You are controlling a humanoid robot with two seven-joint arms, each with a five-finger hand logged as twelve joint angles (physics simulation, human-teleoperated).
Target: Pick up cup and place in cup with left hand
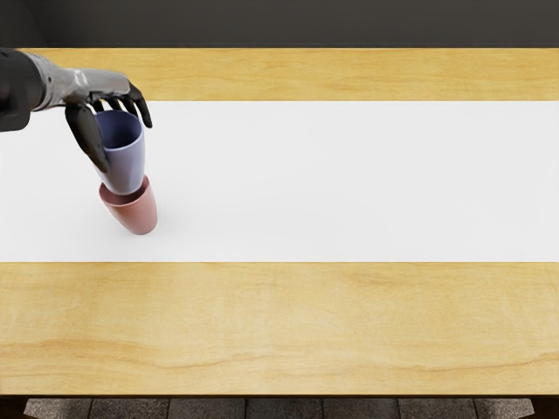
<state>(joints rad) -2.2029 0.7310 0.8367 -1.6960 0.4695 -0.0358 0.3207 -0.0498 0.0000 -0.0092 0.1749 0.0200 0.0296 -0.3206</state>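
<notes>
One blue cup [127, 166] pinched between fingers [87, 135] of left hand [103, 84], base at mouth of pink cup [140, 217]. Insertion step; next: lower, release.

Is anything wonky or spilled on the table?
The pink cup looks a bit wonky. It seems to lean toward the picture's left, under the blue cup in the left hand, though the slanted view might fool us. I see no spill or crack.

Bright, even light nearly washes out the flat white strip [349, 183]; shadowing beside the tapered pink plain cup [135, 215] is faint; focus looks crisp.
</notes>
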